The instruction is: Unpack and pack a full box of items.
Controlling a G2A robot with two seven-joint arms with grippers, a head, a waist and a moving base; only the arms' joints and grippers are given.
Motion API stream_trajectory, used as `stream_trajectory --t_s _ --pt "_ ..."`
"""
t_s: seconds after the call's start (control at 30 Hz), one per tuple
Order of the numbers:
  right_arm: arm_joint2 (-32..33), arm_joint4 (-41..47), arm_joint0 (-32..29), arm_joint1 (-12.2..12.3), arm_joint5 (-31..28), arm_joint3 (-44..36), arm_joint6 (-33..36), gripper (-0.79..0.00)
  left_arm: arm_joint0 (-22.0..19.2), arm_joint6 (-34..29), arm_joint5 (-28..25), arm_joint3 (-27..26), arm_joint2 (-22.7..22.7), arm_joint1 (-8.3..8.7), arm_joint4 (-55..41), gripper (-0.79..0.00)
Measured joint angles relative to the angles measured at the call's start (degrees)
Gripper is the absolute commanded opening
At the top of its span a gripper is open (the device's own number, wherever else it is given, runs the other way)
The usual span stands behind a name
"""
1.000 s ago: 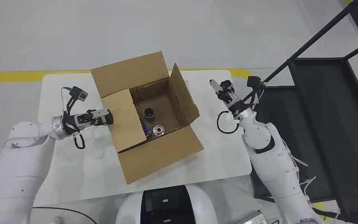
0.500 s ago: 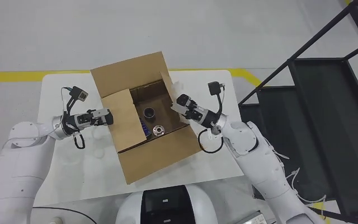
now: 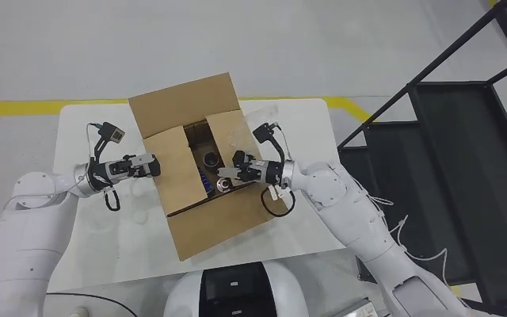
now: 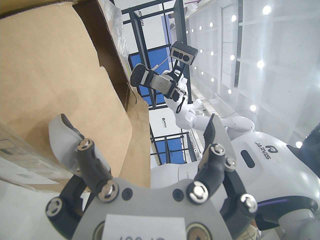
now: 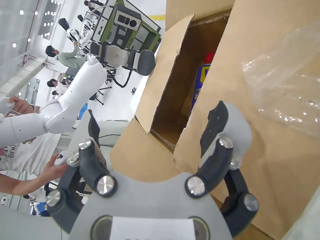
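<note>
An open cardboard box (image 3: 226, 218) stands mid-table with a dark round cup, a silver round metal part and a blue can inside. Its right flap (image 3: 227, 128) leans inward over the opening. My right gripper (image 3: 234, 168) hangs open over the box's right side, against that flap. In the right wrist view the open gripper (image 5: 157, 123) faces the taped flap (image 5: 262, 88), and a blue can with a red cap (image 5: 203, 72) shows in the box. My left gripper (image 3: 152, 166) is open just outside the left flap (image 4: 50, 63); its own view has the open gripper (image 4: 137, 131) beside the cardboard.
The white table (image 3: 95, 238) has free room left and in front of the box. A black metal stair frame (image 3: 444, 119) stands close to the table's right edge. A yellow floor line (image 3: 47, 107) runs behind the table.
My right arm swung from the table's right side to the box, and the right flap went from leaning outward to leaning over the opening. The left arm stayed still.
</note>
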Motion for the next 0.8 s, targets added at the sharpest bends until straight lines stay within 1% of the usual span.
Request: stream_trajectory --t_s 0.2,0.33,0.43,0.63,0.73,0.8 --pt "-0.91 -3.56 0.43 0.29 0.63 0.17 3.01 0.0 0.0 0.0 0.0 0.0 0.0 0.0 0.0 0.0" --pt "-1.06 -4.19 0.92 0.29 1.62 0.1 2.66 0.0 0.0 0.0 0.0 0.0 0.0 0.0 0.0 0.0" --pt "-0.33 -3.07 1.29 0.3 1.67 -0.35 1.34 0.0 0.0 0.0 0.0 0.0 0.0 0.0 0.0 0.0" --pt "2.83 -1.75 1.92 0.47 3.21 -0.73 -3.78 0.0 0.0 0.0 0.0 0.0 0.0 0.0 0.0 0.0" --pt "4.24 -3.59 2.71 0.4 7.08 0.97 -8.44 0.0 0.0 0.0 0.0 0.0 0.0 0.0 0.0 0.0" --pt "4.49 -5.17 3.34 0.23 10.8 1.98 -11.32 0.0 0.0 0.0 0.0 0.0 0.0 0.0 0.0 0.0"
